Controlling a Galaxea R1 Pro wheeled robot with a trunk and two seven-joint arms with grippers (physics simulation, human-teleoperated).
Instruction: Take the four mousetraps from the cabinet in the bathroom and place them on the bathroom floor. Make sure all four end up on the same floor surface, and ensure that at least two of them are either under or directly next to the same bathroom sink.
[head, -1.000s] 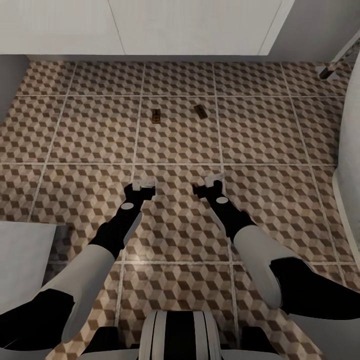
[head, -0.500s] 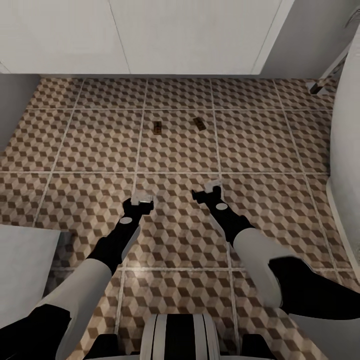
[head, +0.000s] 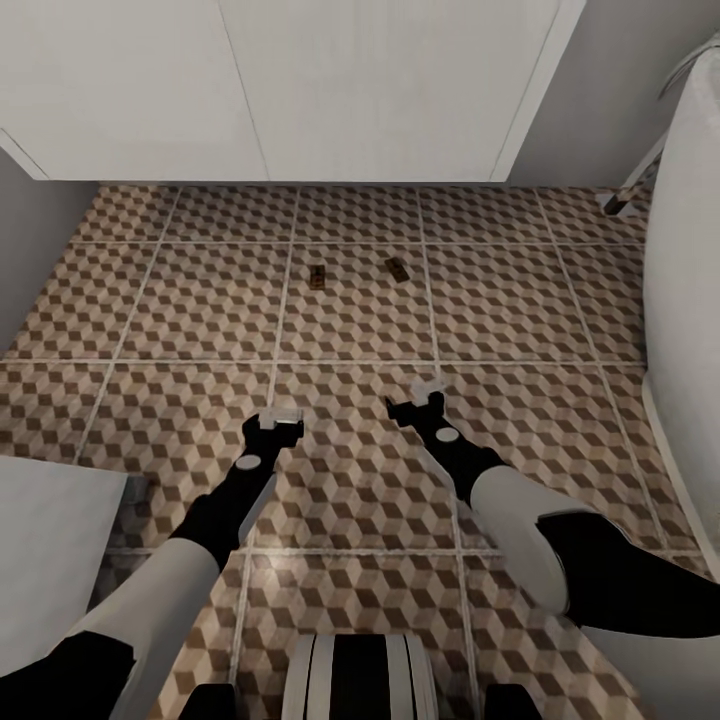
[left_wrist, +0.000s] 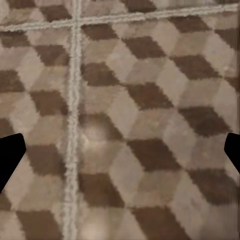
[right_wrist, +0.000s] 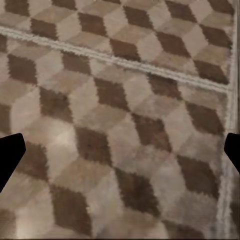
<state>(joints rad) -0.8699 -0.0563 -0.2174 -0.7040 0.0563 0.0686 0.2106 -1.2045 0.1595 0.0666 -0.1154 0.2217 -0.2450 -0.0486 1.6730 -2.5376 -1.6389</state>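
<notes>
My left end effector (head: 272, 421) hangs over the bathroom floor (head: 180, 300) with its fingers spread apart and nothing between them; through the left wrist camera I see the dark tips at the two edges of the picture and only patterned tile with a grout cross between them. The right end effector (head: 421, 394) is the same — fingers parted, empty, tile and a grout line under it in the right wrist camera.

Both point away from me toward the far side of the room. Two mousetraps lie on the floor well beyond them, on one tile: the left mousetrap (head: 318, 277) is far ahead of the left end effector and a little to its right, the right mousetrap (head: 397, 269) far ahead of the right end effector and slightly to its left. The two are near each other but apart, the right one turned at an angle. I count two of them, no more.

Both arms reach forward and down from my shoulders, elbows out, white upper sleeves and black forearms converging slightly toward the middle.

Past the mousetraps stands a white panelled unit (head: 300, 90) along the far wall. A white rounded body (head: 690, 250) runs along the right edge, and a pale flat surface (head: 50, 540) sits at the near left.
</notes>
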